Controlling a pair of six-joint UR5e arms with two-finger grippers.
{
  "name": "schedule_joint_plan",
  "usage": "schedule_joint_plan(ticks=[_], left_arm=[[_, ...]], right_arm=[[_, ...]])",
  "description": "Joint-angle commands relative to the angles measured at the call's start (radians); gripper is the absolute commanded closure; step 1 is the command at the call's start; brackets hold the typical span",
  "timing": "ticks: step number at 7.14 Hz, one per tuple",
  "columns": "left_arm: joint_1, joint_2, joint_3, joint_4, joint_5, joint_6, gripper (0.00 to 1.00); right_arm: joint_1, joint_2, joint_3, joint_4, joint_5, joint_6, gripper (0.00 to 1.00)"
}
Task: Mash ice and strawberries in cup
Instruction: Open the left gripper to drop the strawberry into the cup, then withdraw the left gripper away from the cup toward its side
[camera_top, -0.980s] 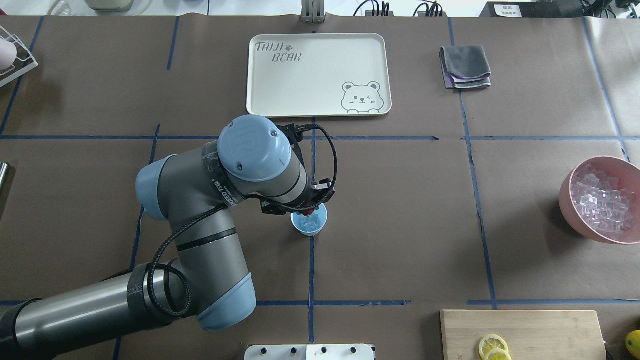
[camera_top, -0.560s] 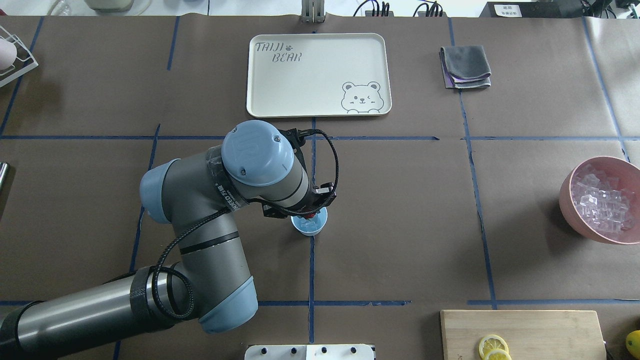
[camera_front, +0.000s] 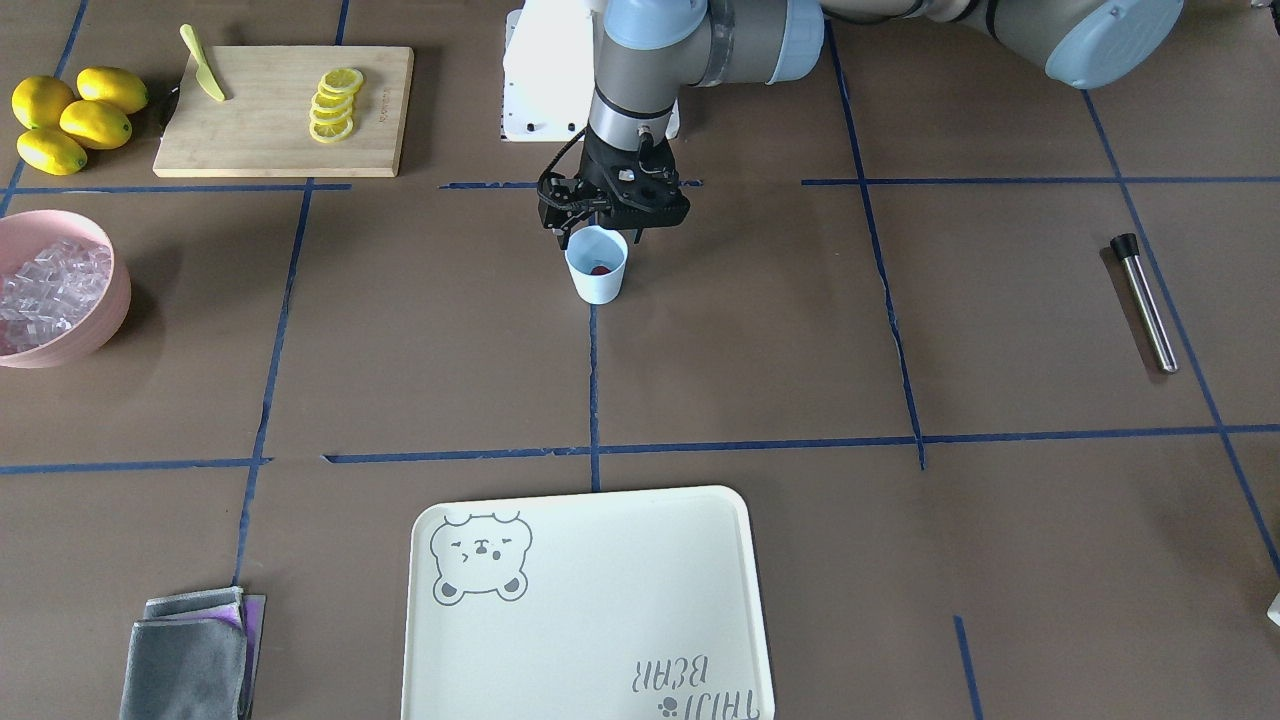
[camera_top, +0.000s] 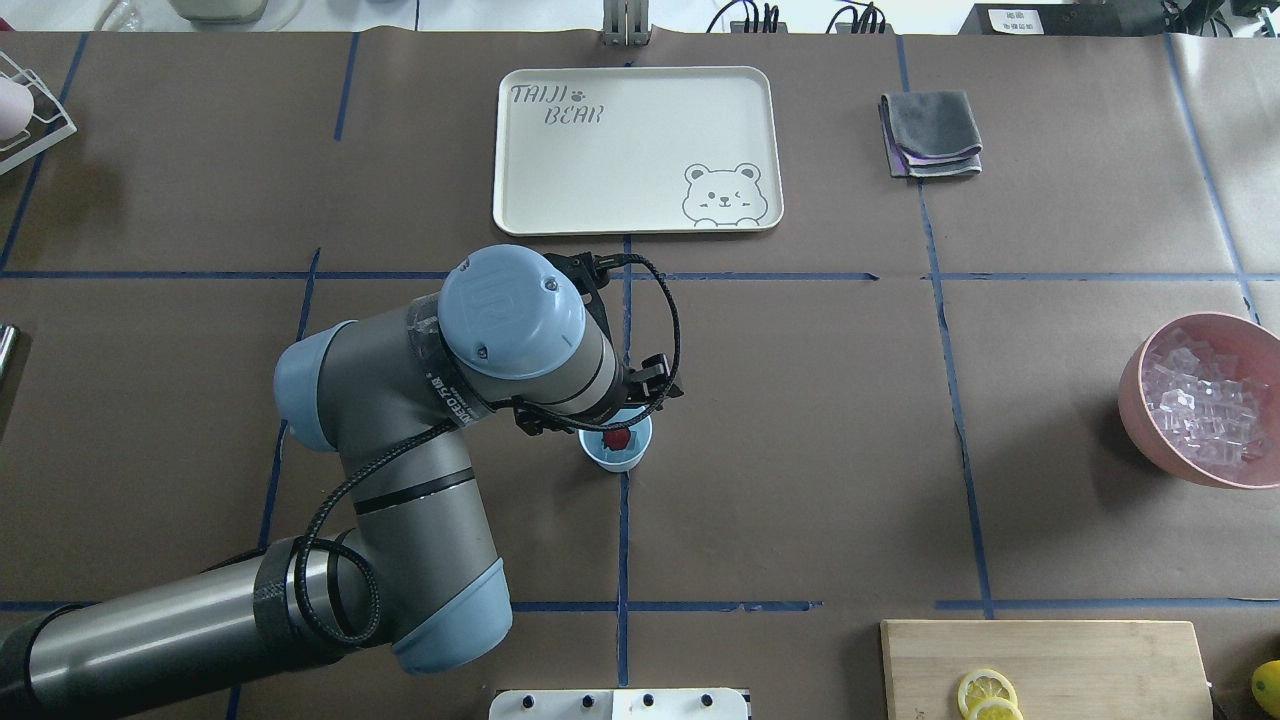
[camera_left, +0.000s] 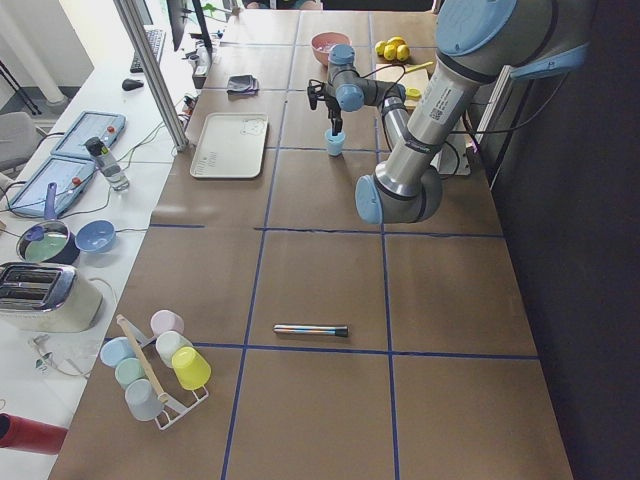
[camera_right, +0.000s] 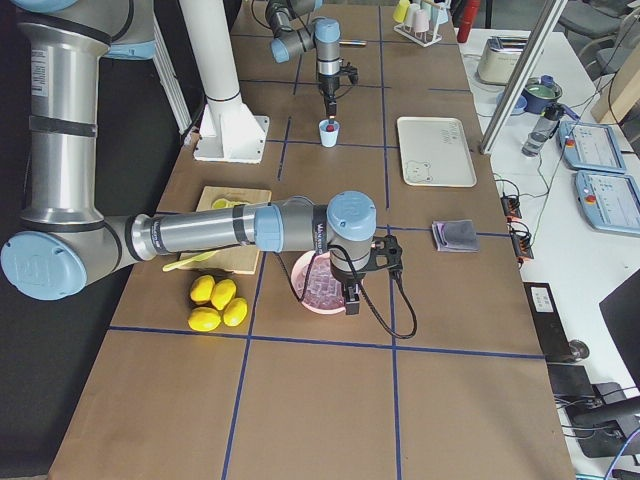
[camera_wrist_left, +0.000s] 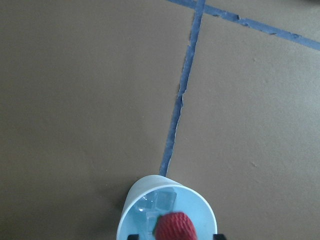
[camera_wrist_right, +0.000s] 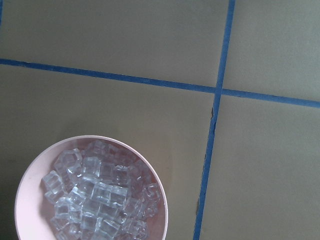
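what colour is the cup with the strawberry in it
Pale blue, plain with no pattern. The cup shows best in the front-facing view.

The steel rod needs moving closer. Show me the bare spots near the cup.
Bare: the stretch between cup and tray, and between cup and steel rod. Crowded: at the cup, under the left tool.

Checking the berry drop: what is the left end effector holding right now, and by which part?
Nothing, it seems: the left end effector hangs open over the cup, and the strawberry lies loose on the ice inside.
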Motion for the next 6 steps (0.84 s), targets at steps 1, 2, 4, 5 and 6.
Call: schedule_joint_plan(ticks=[1,2,4,5,6], left_arm=[[-0.006,0.031,-0.041,0.016,-0.004,0.038,0.00],[-0.010,0.089,-0.138,0.098,-0.004,0.117,0.00],[-0.085,0.163,-0.326,0.313,-0.007,0.322,0.00],[-0.129,0.214,-0.363,0.318,-0.032,0.390,0.00],[-0.204,0.261,-0.366,0.318,-0.125,0.473,0.00]], right_arm=[[0.001,0.001,0.001,0.000,-0.001,0.001,0.01],[0.001,0.002,0.001,0.000,-0.001,0.001,0.01],[0.001,-0.002,-0.008,0.000,-0.002,-0.002,0.01],[-0.001,-0.002,-0.027,0.002,-0.008,-0.006,0.01],[0.001,-0.005,-0.045,0.032,-0.011,-0.008,0.01]])
